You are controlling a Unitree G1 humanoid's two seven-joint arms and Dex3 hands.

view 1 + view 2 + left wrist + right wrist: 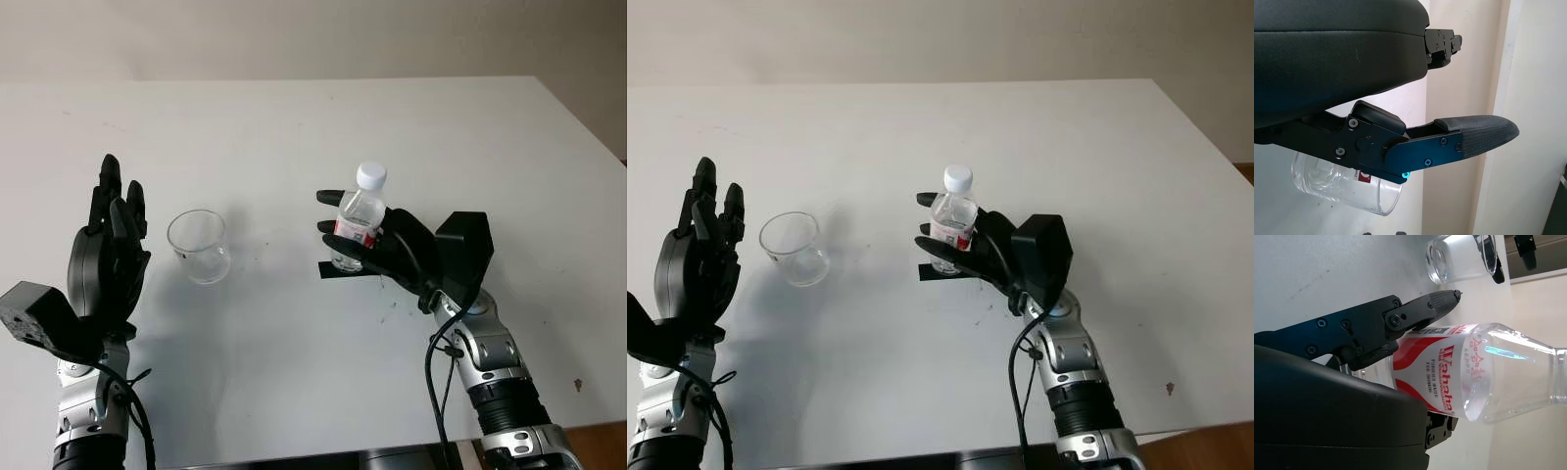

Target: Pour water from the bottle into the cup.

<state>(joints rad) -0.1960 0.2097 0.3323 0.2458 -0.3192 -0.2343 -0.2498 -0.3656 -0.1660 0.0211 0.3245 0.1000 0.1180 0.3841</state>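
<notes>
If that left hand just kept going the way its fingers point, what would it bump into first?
Probably nothing: the open black left hand points up and away over the bare white table. The clear plastic cup stands beside it, out of line, though depth is uncertain.

I can see the bottle's (359,217) base between the fingers of the right robot hand (364,238); the cup (1347,188) is half covered in my left wrist view.

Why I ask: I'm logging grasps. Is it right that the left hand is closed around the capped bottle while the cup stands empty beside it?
Not quite: the right hand is closed around the capped bottle, as the left eye view shows. The left hand is open beside the empty cup.
</notes>
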